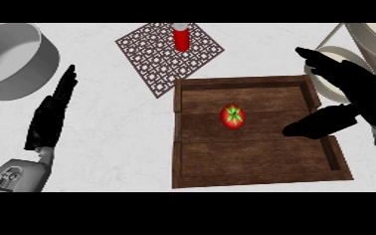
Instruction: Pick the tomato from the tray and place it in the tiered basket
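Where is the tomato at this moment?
In the head view the tomato lies on the wooden tray, near its middle, right of centre in the view. The open right hand hovers just to its right.

White counter [110, 129] bears wooden tray [249, 172], lattice trivet [158, 55], perhaps a pot [26, 59].
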You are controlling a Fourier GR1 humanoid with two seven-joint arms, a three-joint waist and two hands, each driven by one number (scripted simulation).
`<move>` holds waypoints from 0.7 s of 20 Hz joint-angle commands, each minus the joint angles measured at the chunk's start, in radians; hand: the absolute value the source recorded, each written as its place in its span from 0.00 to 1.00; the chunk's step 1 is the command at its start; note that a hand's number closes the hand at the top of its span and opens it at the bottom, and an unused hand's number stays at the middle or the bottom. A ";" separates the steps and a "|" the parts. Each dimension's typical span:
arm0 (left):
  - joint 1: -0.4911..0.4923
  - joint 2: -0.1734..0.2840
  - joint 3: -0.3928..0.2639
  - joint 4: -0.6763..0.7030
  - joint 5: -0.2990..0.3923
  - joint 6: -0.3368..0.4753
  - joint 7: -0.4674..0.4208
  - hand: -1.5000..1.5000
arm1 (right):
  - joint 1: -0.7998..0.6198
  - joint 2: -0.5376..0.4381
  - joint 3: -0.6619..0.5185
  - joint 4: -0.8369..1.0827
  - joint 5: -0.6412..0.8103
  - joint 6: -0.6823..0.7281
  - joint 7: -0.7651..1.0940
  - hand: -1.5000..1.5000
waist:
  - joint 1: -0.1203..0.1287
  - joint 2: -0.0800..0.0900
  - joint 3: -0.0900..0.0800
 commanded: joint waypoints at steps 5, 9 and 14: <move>-0.003 -0.047 0.000 -0.009 -0.040 0.007 0.003 0.50 | -0.266 0.153 0.064 0.170 0.022 0.096 0.279 0.00 | 0.006 0.002 0.002; -0.044 -0.022 0.041 0.022 -0.029 -0.031 0.019 0.50 | -0.259 0.220 0.105 0.222 0.035 0.106 0.304 0.00 | -0.004 0.001 0.002; -0.015 -0.080 0.014 0.035 -0.082 0.015 -0.011 0.50 | -0.299 0.248 0.133 0.280 0.043 0.142 0.356 0.00 | -0.007 0.000 0.002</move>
